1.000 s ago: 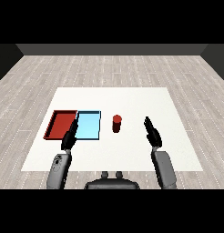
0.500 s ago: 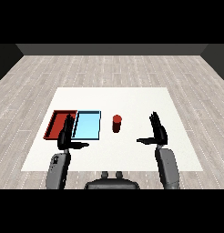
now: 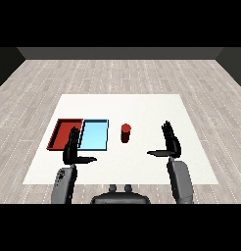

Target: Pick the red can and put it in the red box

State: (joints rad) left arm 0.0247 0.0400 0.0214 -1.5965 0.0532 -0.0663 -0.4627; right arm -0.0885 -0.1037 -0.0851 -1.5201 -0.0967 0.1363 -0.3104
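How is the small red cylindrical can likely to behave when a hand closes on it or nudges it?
The small red cylindrical can stands upright and is taller than wide, so a sideways nudge would probably tip it. Once on its side, its round body would likely roll. It looks rigid, so the open right hand could probably curl round it without deforming it.

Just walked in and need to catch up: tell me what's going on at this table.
A humanoid robot is set to move the red can into the red tray. The can stands upright on the white table, just right of the light blue tray, and nothing holds it. The right hand is open, raised to the can's right; the left hand is open, in front of the trays.
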